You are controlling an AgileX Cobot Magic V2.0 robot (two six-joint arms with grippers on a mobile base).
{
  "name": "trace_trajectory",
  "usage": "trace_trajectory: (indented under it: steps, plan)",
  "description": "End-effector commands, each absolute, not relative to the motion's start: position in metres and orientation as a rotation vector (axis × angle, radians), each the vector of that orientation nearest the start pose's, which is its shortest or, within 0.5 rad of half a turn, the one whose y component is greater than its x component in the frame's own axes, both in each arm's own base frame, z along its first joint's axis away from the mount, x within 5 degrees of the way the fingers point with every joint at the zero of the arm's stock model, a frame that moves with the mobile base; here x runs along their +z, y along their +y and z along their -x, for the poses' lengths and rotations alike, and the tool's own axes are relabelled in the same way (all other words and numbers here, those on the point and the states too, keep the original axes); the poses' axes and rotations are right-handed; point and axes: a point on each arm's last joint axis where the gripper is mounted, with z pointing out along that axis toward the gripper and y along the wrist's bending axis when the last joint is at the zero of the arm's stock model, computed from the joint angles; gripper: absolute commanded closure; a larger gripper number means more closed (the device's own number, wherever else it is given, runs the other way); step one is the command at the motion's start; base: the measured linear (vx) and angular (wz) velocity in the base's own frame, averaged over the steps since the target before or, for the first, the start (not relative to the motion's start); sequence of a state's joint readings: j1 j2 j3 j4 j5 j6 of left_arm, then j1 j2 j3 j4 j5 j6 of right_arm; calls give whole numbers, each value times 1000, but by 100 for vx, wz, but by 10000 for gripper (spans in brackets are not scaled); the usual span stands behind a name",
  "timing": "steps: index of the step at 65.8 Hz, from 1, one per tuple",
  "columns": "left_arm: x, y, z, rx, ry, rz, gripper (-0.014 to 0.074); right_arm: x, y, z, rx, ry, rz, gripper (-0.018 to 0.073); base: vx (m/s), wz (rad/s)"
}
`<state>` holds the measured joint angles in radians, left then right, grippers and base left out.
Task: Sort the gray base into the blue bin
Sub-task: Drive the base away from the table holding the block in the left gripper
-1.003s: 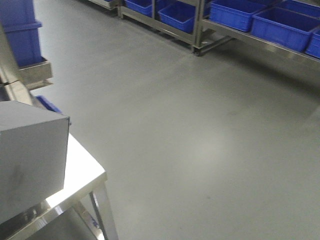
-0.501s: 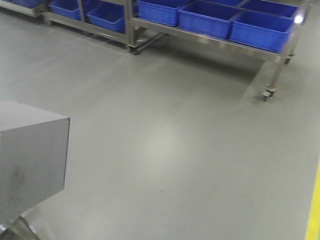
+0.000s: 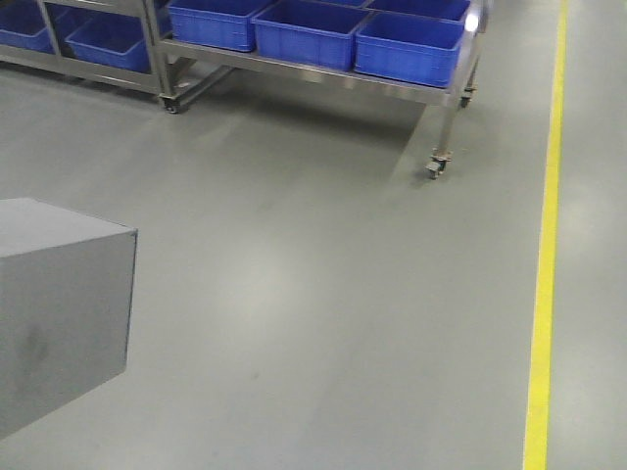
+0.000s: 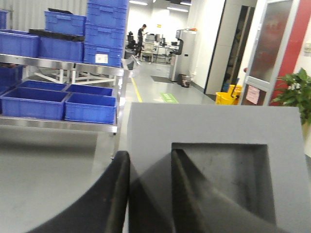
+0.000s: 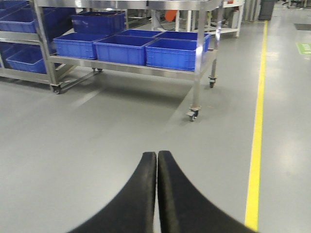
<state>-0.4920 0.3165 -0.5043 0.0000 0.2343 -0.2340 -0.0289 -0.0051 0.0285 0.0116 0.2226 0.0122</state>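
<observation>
**Left wrist view.** The left gripper (image 4: 149,158) pinched one wall of the gray base (image 4: 218,126). One black finger (image 4: 116,194) lay against the block's outer face. The other finger sat inside the square recess, which faced the wrist camera.

**Front view.** The gray base (image 3: 59,304) appeared at lower left, held above the floor (image 3: 323,294).

**Right wrist view.** The right gripper (image 5: 156,160) had its fingers pressed together on nothing. Ahead of its tips and to their left stood a wheeled steel rack (image 5: 199,58) bearing blue crates (image 5: 175,53). A yellow floor line (image 5: 255,145) ran to their right.
</observation>
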Motion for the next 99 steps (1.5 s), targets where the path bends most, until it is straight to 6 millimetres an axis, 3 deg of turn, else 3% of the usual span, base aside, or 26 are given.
trace_trajectory:
  steps: [1,66,99]
  plan:
    - [360,-32,-59,-609,1415,-180,603,189,-2,-58,-18,1676,-32,564,-3,-28]
    - [360,-32,-59,-609,1415,-180,603,189,-2,-58,-18,1676,-32,564,1,-3]
    - [360,-32,-59,-609,1415,-180,603,189,-2,-58,-18,1676,-32,564,10,-34]
